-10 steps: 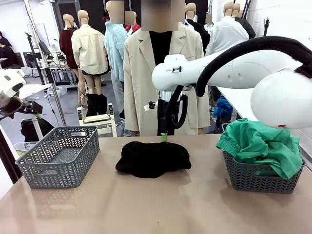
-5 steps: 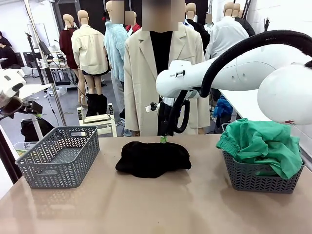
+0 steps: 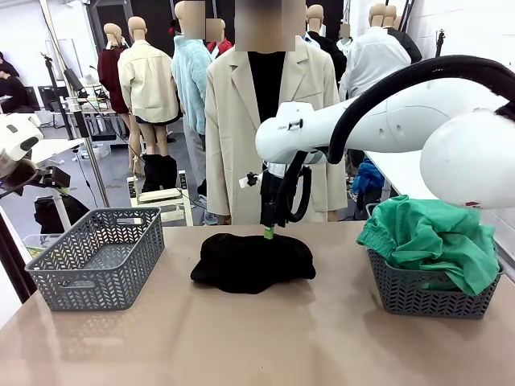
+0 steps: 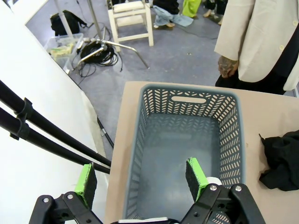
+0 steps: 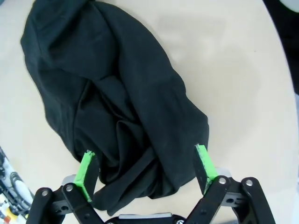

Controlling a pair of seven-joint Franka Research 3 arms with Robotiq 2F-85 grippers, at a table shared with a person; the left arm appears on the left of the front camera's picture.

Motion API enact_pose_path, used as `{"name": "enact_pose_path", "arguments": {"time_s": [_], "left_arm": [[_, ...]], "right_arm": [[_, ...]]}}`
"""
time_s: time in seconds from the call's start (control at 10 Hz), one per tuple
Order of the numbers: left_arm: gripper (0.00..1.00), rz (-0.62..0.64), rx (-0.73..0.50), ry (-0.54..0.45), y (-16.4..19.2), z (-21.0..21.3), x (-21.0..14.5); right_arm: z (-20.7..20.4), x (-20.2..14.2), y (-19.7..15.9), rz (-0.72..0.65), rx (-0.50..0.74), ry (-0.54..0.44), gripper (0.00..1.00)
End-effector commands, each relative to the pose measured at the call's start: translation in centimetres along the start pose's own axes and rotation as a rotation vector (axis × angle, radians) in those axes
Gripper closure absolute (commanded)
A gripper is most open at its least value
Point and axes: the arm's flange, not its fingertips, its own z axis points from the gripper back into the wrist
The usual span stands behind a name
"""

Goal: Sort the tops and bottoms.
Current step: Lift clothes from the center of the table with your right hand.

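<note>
One soft, crumpled black garment (image 3: 253, 261) beneath the wide-spread right claw (image 5: 145, 170)

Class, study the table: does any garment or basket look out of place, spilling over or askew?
The green garment is heaped in the right basket and spills over its rim, a fold hanging down the right side. The black garment lies crumpled on the table, in neither basket. The left basket sits straight.

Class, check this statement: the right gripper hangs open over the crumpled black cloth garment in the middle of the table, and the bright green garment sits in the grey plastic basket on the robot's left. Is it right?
One detail is wrong. The bright green garment sits in the grey plastic basket on the robot's right, as the front view shows. The rest holds: the right gripper hangs open over the crumpled black cloth garment.
</note>
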Motion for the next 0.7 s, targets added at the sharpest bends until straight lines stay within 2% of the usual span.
{"name": "enact_pose_path", "arguments": {"time_s": [0.0,0.3,0.6], "left_arm": [[0.0,0.021,0.01,0.003,-0.2,0.1,-0.1],[0.0,0.021,0.01,0.003,-0.2,0.1,-0.1],[0.0,0.021,0.01,0.003,-0.2,0.1,-0.1]], "right_arm": [[-2.2,-0.3,0.6,-0.034,-0.044,0.025,0.0],[-4.3,-0.4,1.3,-0.024,-0.029,0.09,0.0],[-5.2,0.3,0.9,-0.038,-0.023,0.114,0.0]]}}
